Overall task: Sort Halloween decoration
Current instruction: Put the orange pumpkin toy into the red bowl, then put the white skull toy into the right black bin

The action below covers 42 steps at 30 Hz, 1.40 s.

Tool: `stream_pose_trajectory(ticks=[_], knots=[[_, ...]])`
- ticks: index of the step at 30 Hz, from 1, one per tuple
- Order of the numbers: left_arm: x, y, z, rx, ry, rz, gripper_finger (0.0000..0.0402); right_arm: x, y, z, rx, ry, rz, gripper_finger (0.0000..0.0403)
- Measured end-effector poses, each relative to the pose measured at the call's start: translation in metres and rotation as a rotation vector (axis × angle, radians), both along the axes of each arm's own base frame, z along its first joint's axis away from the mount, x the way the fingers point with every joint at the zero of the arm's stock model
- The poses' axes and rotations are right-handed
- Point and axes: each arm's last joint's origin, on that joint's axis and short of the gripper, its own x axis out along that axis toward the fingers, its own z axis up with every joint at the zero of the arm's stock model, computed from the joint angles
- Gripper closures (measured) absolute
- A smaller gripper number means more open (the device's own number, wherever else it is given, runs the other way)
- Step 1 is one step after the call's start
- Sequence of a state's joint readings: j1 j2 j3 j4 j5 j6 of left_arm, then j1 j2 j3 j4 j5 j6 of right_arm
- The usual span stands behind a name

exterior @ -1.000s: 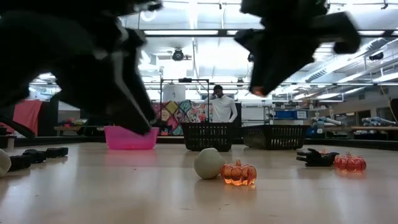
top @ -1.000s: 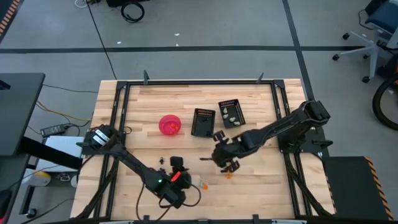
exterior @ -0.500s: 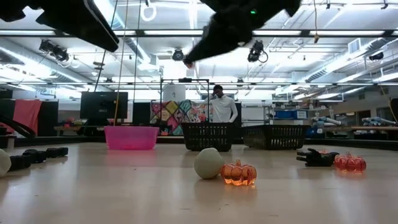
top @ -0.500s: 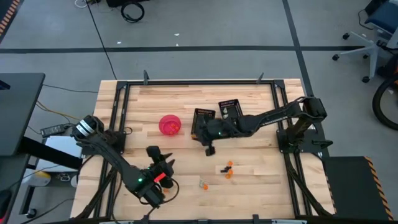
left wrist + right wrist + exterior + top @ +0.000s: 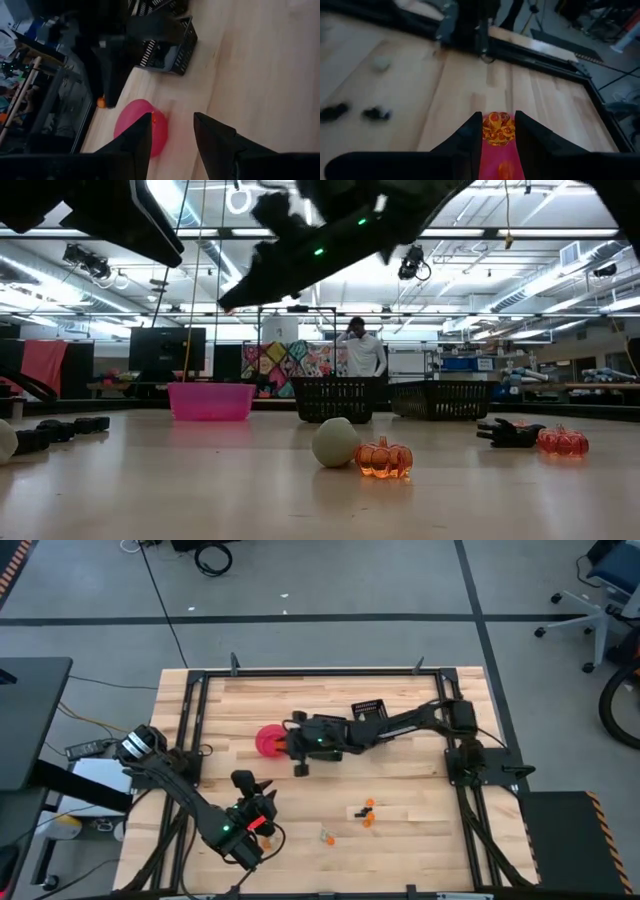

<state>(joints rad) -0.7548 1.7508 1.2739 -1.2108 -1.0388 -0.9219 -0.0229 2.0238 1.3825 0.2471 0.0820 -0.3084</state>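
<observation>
My right gripper (image 5: 287, 740) reaches in from the table's right and hangs over the pink bowl (image 5: 266, 743), shut on a small orange pumpkin (image 5: 497, 129). The bowl's pink shows below the fingers (image 5: 499, 166). Other decoration lies on the wood: several orange pieces (image 5: 368, 812), a pale one (image 5: 325, 837), and in the low view a white ball (image 5: 335, 442) beside an orange pumpkin (image 5: 385, 458). My left gripper (image 5: 252, 784) hangs open near the front left, with nothing between its fingers (image 5: 172, 132), pointing toward the bowl (image 5: 135, 127). My right gripper pinches the orange pumpkin's two sides (image 5: 496, 131) between its two fingertips. The fingers slant down from the table's right side. The pumpkin is lifted clear, above the pink bowl.
Two black slotted baskets (image 5: 370, 717) (image 5: 335, 398) stand right of the bowl, one partly under my right arm. Black trinkets lie at the low view's left (image 5: 60, 430) and right (image 5: 512, 433), next to another orange pumpkin (image 5: 563, 442). A person (image 5: 358, 352) stands beyond the table.
My right gripper has swung from the table's middle toward the far left, past the baskets, and come to hang over the pink bowl with the orange pumpkin. My left gripper first rose and drew back toward the table's left, then kept still.
</observation>
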Motion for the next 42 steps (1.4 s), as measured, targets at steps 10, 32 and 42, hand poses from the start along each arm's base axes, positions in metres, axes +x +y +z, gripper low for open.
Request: stream_pose_trajectory(ticks=[10,32,42], knots=[[-0.011,0.002,0.001,0.003,0.031,0.04,0.0249,0.041,-0.028,-0.031,0.083,0.059,-0.093,0.0297],[-0.013,0.001,0.001,-0.005,0.018,0.049,0.0249,0.041,-0.047,-0.068,0.188,0.204,-0.194,0.0271],[-0.013,0.001,0.002,0.011,0.009,0.041,0.0249,0.035,-0.044,-0.044,0.196,0.213,-0.117,0.0246]])
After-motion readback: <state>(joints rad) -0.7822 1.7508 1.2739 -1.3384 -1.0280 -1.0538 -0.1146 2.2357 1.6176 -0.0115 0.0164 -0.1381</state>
